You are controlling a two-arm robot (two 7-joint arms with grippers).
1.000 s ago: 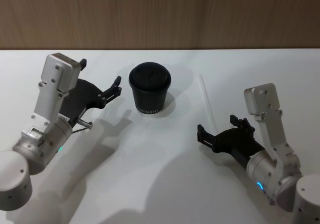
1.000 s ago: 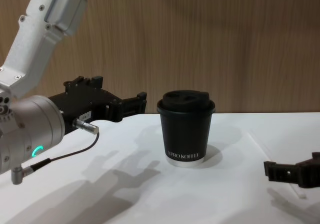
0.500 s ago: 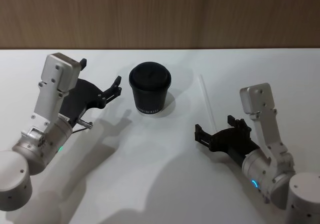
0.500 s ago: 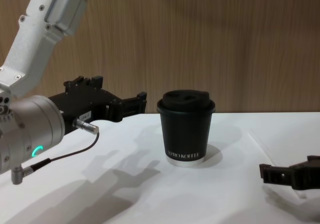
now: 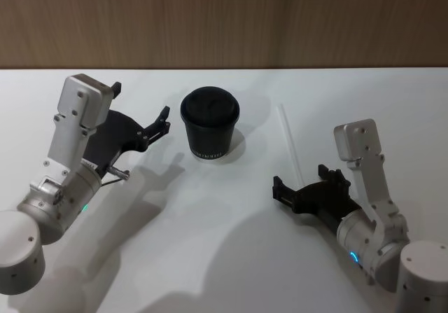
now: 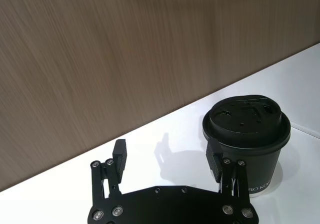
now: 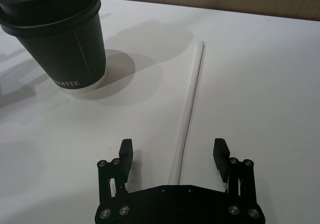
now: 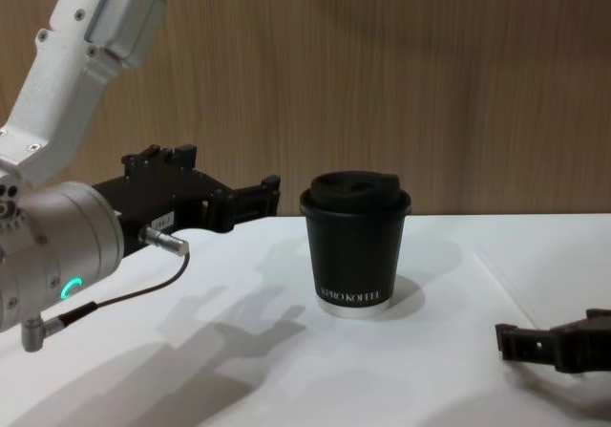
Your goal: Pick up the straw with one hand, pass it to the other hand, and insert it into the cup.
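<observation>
**Right gripper open over straw's near end**

The thin, straight white drinking straw (image 5: 288, 134) is lying flat on the white bench (image 5: 210, 257), right of centre, running from near the far edge toward the robot. The all-black right gripper (image 5: 299, 177) is hanging low over its near end w/ fingers spread wide. In the right wrist view the straw is passing between them, not gripped. The small black paper cup (image 5: 210, 127) w/ domed lid is standing upright left of the straw, apart from it. The long black left gripper (image 5: 140, 101) on its silver wrist is hovering left of the cup, approx. level w/ the lid, also released and holding nothing.
</observation>
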